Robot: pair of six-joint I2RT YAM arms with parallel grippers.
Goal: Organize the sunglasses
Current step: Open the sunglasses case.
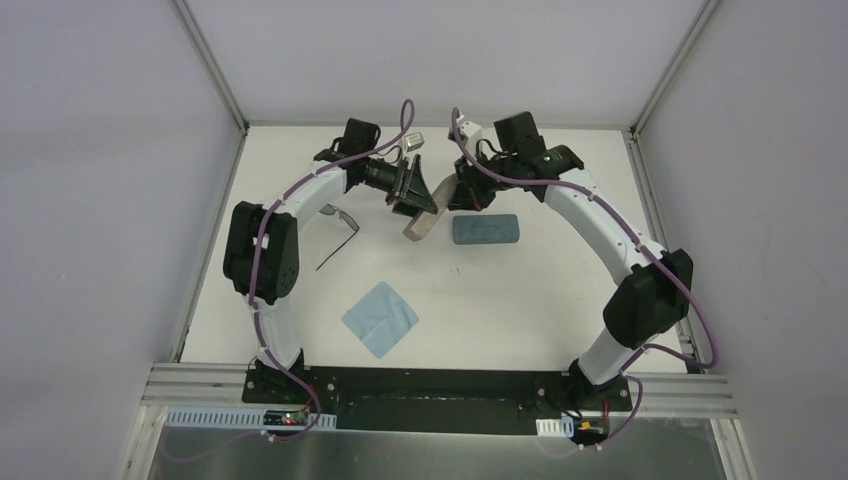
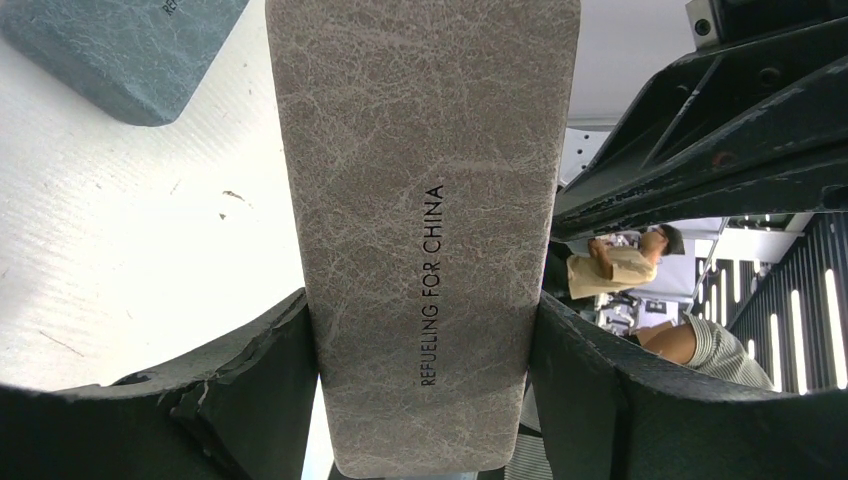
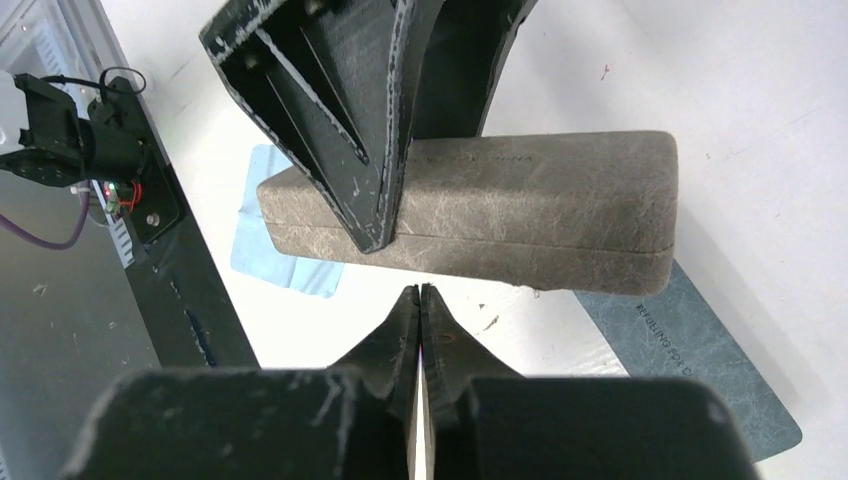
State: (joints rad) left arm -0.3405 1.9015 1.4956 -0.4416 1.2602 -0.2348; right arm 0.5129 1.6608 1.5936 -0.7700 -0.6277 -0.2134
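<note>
left hand (image 2: 425,330) grips beige case (image 2: 420,150); its arm (image 1: 310,185) half hides sunglasses (image 1: 342,216).

Left arm (image 1: 262,250) arched inward | left pincer (image 1: 425,207) clamped across case (image 2: 430,200), fingers on its long sides | right arm (image 1: 610,225) arched inward | right pincer (image 3: 420,300) pressed together, empty, facing left pincer.

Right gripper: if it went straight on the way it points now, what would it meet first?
Most likely the beige case, on its long side, which the left gripper clamps. The shut right gripper aims at it from close by, though depth is unclear.
</note>
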